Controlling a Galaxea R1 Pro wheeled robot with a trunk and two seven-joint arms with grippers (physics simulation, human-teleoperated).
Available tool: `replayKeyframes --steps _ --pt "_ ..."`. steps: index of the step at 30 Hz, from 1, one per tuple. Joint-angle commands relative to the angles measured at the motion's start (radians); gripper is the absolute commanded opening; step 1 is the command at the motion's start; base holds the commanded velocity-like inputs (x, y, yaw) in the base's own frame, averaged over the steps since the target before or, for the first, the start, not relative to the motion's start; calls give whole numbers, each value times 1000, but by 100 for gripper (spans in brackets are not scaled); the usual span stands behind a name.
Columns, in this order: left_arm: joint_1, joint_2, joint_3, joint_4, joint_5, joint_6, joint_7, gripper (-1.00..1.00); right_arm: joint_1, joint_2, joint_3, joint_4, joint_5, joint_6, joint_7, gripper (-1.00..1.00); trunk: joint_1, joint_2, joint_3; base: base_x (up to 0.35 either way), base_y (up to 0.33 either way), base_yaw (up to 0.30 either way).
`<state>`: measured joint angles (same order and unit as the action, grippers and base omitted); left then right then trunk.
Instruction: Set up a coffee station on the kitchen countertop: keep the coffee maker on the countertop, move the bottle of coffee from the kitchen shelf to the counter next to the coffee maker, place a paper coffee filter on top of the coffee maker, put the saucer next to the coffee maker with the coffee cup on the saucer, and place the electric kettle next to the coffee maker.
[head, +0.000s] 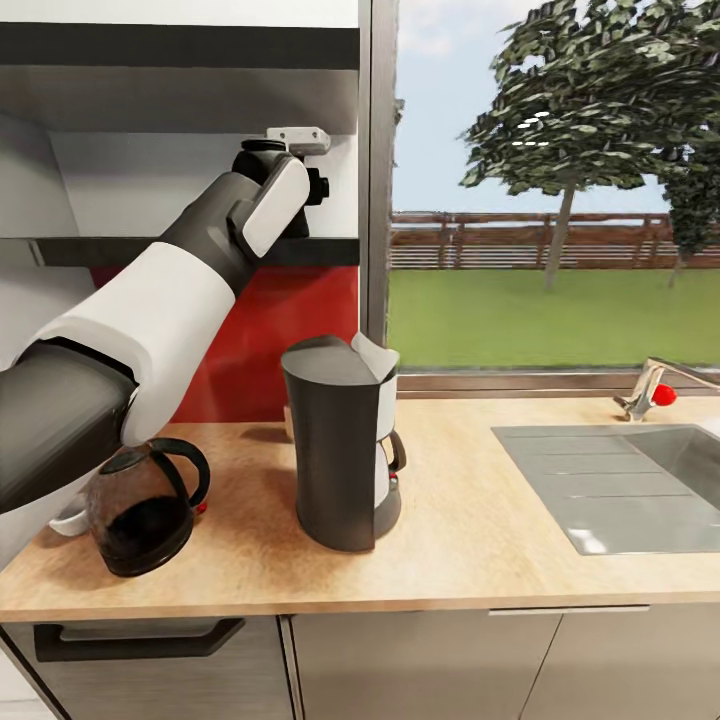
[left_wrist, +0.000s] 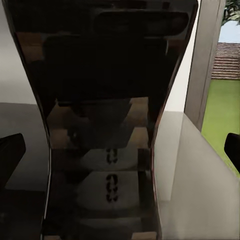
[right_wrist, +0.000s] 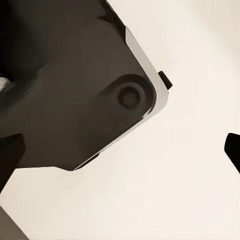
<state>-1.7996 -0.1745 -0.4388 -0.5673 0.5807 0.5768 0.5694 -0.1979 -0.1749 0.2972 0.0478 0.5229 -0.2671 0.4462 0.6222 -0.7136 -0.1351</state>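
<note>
Currently my left claw (left_wrist: 120, 150) stands apart, fingers (left_wrist: 11, 150) flanking the upright bottle of coffee (left_wrist: 100, 125) dead ahead on the shelf (head: 200, 250); closing remains.

Wooden countertop (head: 480, 540) set over grey cabinets (head: 420, 665), steel sink (head: 620, 485) inset at right, red backsplash (head: 270, 340) behind, large window (head: 555, 180) opened onto lawn, fence and tree.

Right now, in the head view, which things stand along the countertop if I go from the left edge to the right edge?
Kettle → coffee maker → sink → tap with the red knob.
</note>
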Motion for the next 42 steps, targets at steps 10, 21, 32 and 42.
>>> replayKeyframes --steps 10,21,32,42 --pt "-1 0 -3 1 8 2 30 100 -2 0 8 3 -4 -8 0 100 0 -1 -2 15 0 0" --pt "-1 0 -3 2 8 2 33 100 -2 0 8 3 -4 -8 0 100 0 -1 -2 42 0 0" --pt "-1 0 -3 3 8 2 33 100 -2 0 8 3 -4 -8 0 100 0 -1 -2 58 0 0" --pt "-1 0 -3 6 8 2 33 100 -2 0 8 3 -4 -8 0 100 0 -1 -2 23 0 0"
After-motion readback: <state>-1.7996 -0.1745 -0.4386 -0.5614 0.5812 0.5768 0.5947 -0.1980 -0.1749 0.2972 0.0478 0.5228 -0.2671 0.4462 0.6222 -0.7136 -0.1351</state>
